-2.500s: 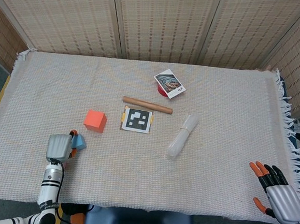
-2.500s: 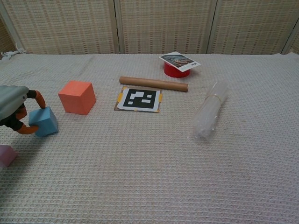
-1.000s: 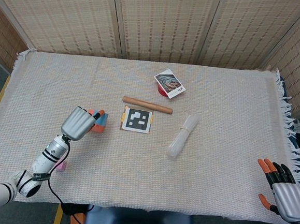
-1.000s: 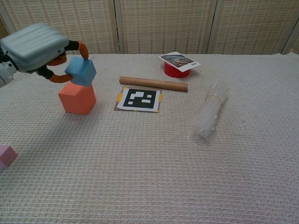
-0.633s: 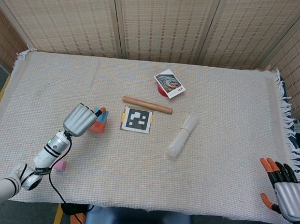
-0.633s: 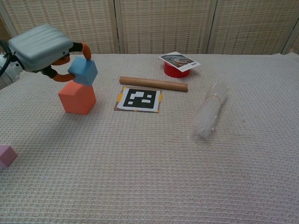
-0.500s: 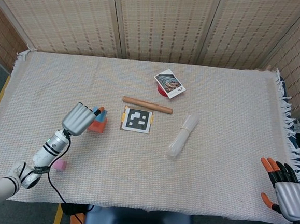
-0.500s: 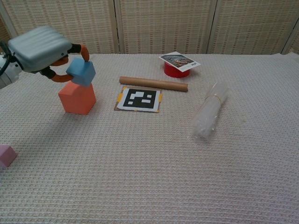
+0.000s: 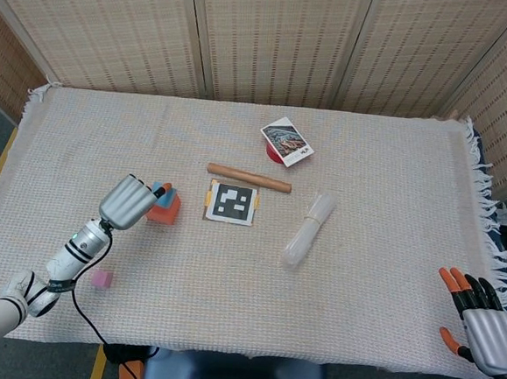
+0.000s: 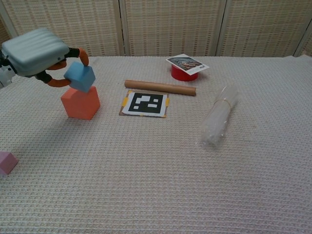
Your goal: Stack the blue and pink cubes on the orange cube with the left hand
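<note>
My left hand (image 10: 35, 52) (image 9: 127, 201) pinches the blue cube (image 10: 79, 77) (image 9: 159, 190), holding it tilted right over the orange cube's (image 10: 81, 102) (image 9: 166, 209) top; whether they touch I cannot tell. The pink cube (image 10: 7, 162) (image 9: 101, 278) lies on the cloth near the front left. My right hand (image 9: 480, 321) hangs at the table's front right edge with fingers spread and nothing in it.
A marker card (image 10: 145, 104) lies just right of the orange cube, with a wooden rod (image 10: 160, 87) behind it. Further back stand a red tub and picture card (image 10: 185, 67). A clear plastic roll (image 10: 219, 115) lies to the right.
The left hand carried the blue cube from the front left cloth up over the orange cube, then shifted slightly left and lower. The right hand shifted a little sideways.
</note>
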